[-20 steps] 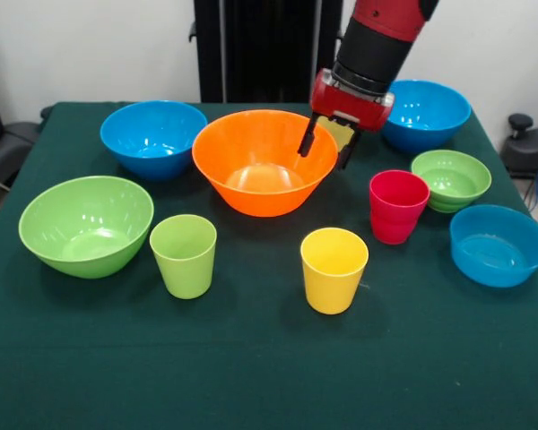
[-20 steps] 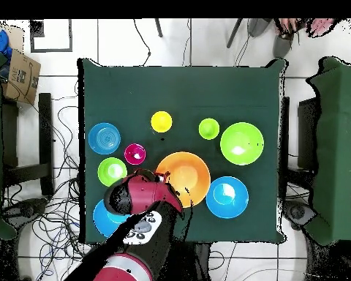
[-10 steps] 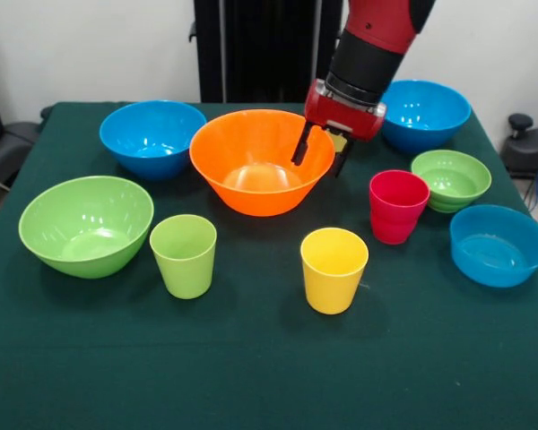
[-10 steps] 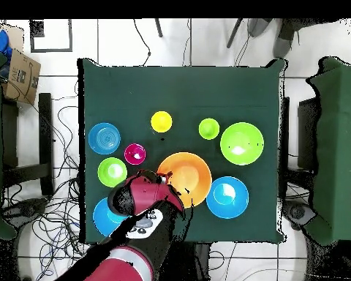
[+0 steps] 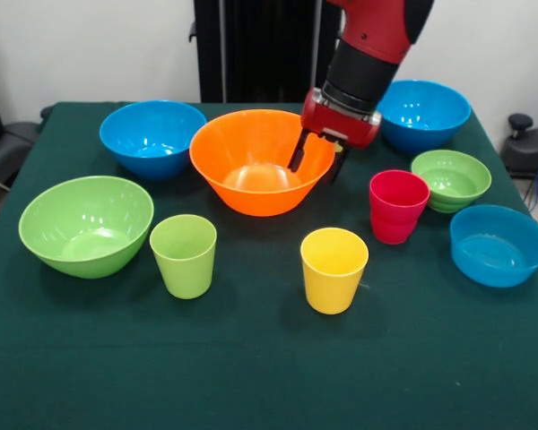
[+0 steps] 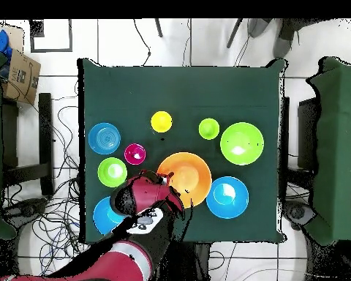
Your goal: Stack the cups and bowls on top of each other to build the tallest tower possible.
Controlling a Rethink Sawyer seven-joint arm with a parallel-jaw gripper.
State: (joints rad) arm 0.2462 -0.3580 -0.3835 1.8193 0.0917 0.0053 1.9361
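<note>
You have six bowls (image 5: 263, 161) and three cups (image 5: 334, 269) standing apart on the bench (image 5: 251, 376); nothing is stacked. Your hand (image 5: 317, 164) hangs tilted at the orange bowl's rim, fingers fully open straddling it, one inside, one outside.

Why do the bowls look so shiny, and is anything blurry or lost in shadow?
Front view: sharp throughout, soft glare inside the orange bowl and blue bowls; cups cast only faint shadows. Overhead view: bright spots in the green bowl, and the arm hides a blue bowl.
</note>
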